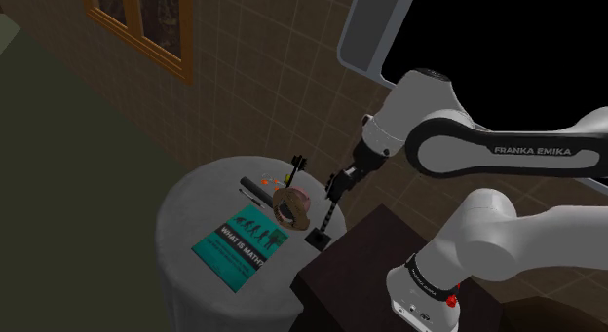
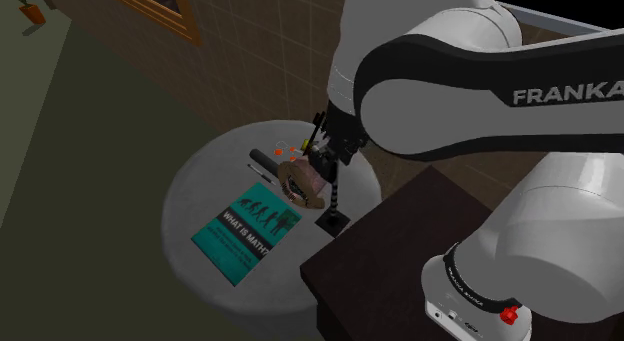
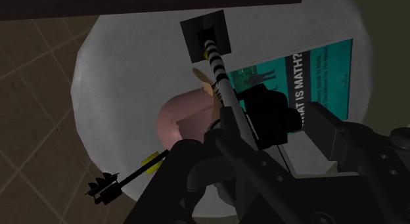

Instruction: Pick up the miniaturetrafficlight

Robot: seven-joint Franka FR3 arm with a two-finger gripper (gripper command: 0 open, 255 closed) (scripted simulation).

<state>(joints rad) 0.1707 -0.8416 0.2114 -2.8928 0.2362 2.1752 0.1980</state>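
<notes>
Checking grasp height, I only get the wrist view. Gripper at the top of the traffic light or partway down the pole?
Observer: Top. Shoulder view: the gripper sits at the upper end of the miniature traffic light, striped pole exposed below it down to the base.
Operator: Pole upright?
Observer: Roughly upright, base on the round table at the rim nearest the stand.
Operator: Anything beyond the pink object?
Observer: A black cylinder lying flat, on its wall side.

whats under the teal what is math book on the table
The teal book lies flat on the round pale grey table; tabletop shows beside its edges. Anything directly beneath the cover is hidden.
</notes>
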